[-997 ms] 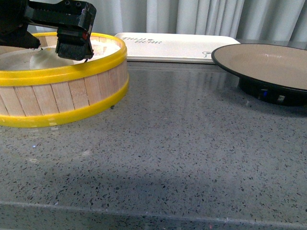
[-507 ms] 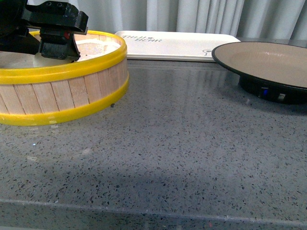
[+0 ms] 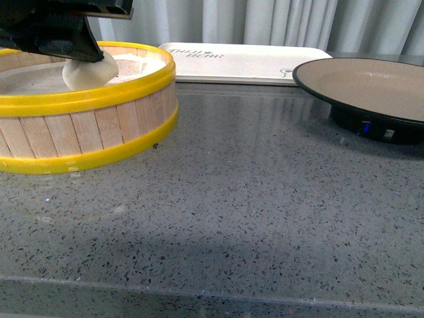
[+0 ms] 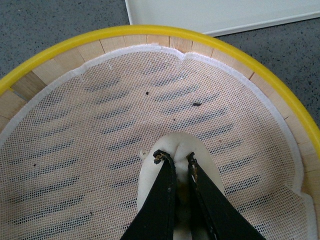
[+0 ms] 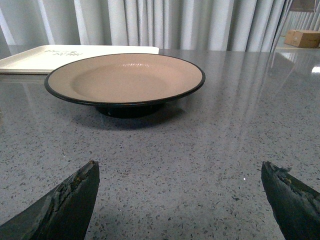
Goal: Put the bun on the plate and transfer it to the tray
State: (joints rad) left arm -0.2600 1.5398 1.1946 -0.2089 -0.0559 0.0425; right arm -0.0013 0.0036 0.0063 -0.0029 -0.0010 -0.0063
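Observation:
My left gripper (image 3: 83, 56) is shut on the white bun (image 3: 89, 71) and holds it at rim height inside the yellow-rimmed steamer basket (image 3: 93, 126). In the left wrist view the black fingers (image 4: 162, 200) pinch the bun (image 4: 207, 167) above the basket's mesh liner (image 4: 100, 130). The brown-grey plate (image 3: 371, 83) with its black rim stands at the right; it also shows in the right wrist view (image 5: 125, 77). The cream-white tray (image 3: 245, 63) lies at the back. My right gripper (image 5: 180, 172) is open and empty over the counter in front of the plate, out of the front view.
The speckled grey counter (image 3: 252, 199) stretches in front of the basket and plate. Grey curtains (image 3: 265, 20) hang behind the tray. A cardboard box (image 5: 304, 37) sits far off in the right wrist view.
My left gripper has risen. The bun, hidden behind it before, now hangs in view at the basket's rim.

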